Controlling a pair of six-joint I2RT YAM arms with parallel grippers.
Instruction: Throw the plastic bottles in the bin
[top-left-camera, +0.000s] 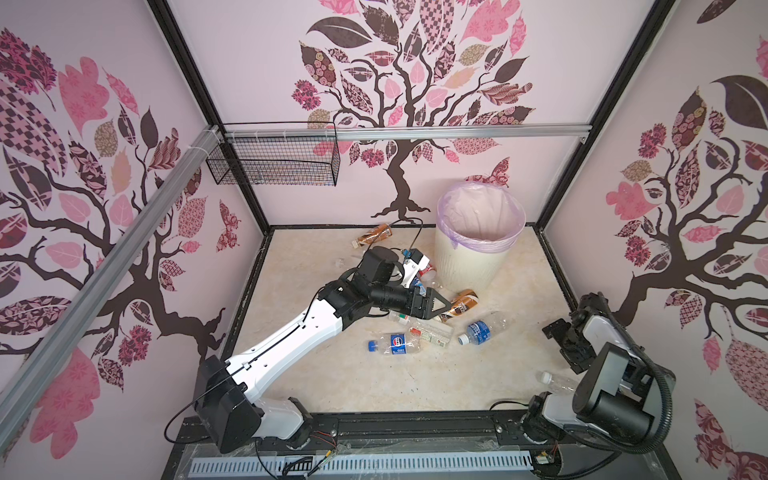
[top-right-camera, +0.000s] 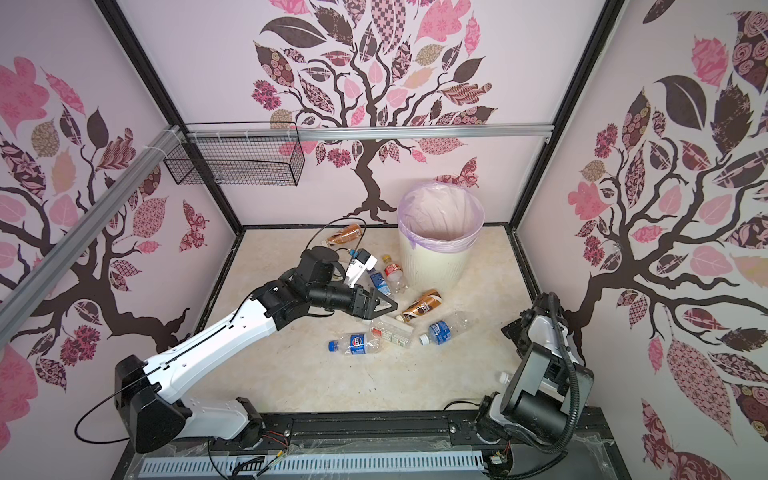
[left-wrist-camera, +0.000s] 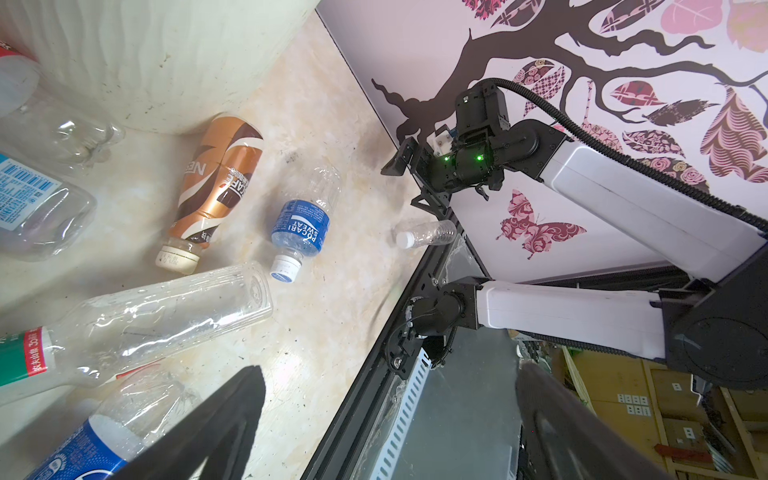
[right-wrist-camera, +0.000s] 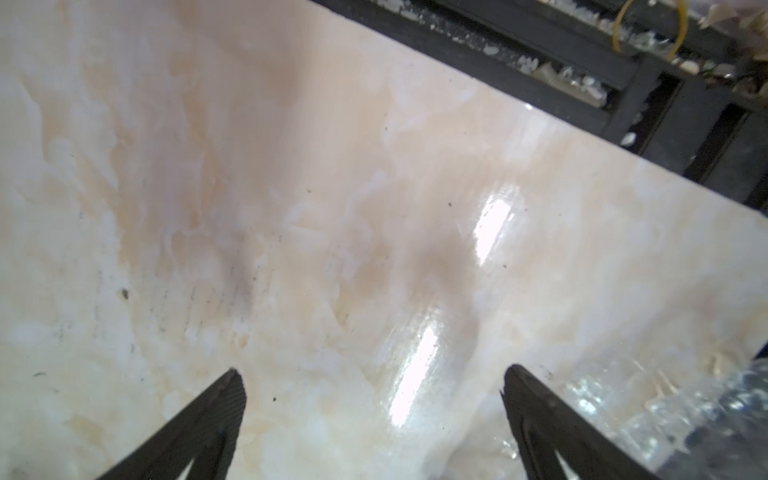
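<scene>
Right gripper (right-wrist-camera: 372, 376): jaws wide, empty, low over bare table (top-left-camera: 374, 386) by right edge.
Left gripper (left-wrist-camera: 386, 374): jaws wide, empty, hovering mid-table.
Bin (top-left-camera: 469, 266): upright at far edge, right of centre.
Plastic bottles (top-left-camera: 397, 343): lying mid-table and beside Bin; one brown at far edge, one clear near front right corner.

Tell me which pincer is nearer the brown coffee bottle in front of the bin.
Left. The open left pincer hovers at the cap end of the brown coffee bottle; the right pincer, also open, sits far off to the bottle's right.
</scene>
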